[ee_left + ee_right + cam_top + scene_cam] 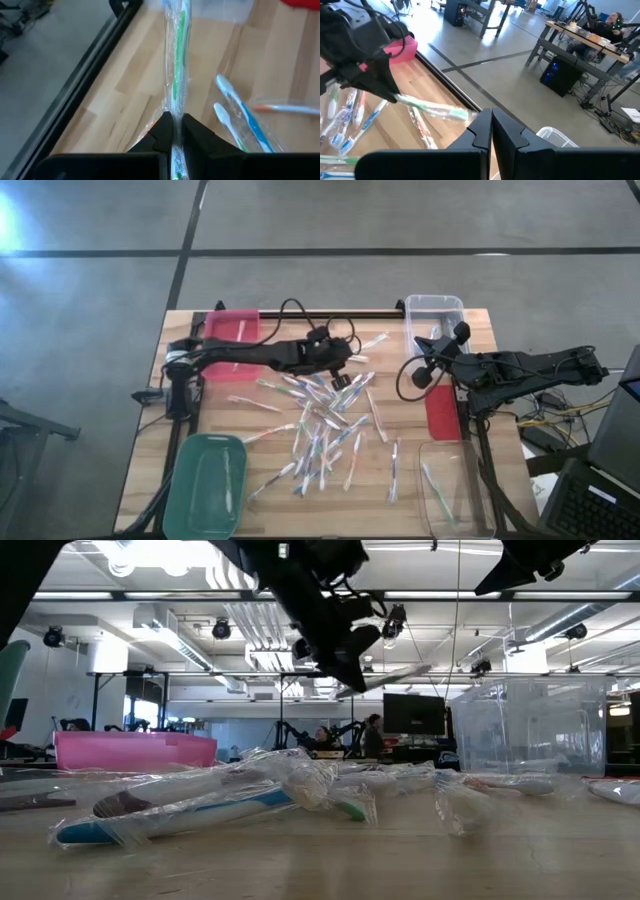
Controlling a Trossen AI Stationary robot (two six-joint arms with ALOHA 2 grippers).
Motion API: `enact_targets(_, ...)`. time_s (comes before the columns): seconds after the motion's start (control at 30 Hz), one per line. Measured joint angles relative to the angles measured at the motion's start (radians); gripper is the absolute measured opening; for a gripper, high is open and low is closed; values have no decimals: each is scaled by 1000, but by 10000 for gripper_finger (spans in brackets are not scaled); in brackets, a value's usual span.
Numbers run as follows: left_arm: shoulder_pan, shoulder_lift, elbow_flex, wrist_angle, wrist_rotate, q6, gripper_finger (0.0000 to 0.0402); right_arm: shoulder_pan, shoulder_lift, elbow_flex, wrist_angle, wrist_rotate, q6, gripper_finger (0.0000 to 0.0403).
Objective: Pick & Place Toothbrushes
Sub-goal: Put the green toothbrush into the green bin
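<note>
the left gripper point(173, 131) is above the middle of the desk point(470, 395), near its top edge in the high view, and its jaws pinch a green toothbrush in a clear wrapper point(178, 65), lifted off the wood. the other toothbrushes point(320, 430) lie scattered in the centre of the frame. the right gripper point(491, 131) hangs over the clear bin point(433, 315) at upper right, its jaws pressed together with nothing between them.
</note>
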Motion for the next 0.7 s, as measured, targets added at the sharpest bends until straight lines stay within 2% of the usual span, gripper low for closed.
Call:
enact_targets(0.33, 0, -228, -398, 504, 34, -20, 28, 0, 16, 0, 40, 8, 25, 8)
enact_targets(0.53, 0, -381, -632, 857, 211, -18, 28, 0, 86, -2, 148, 8, 24, 8)
enact_targets(0.7, 0, -450, -805, 1185, 342, -36, 28, 0, 185, -2, 322, -17, -15, 8)
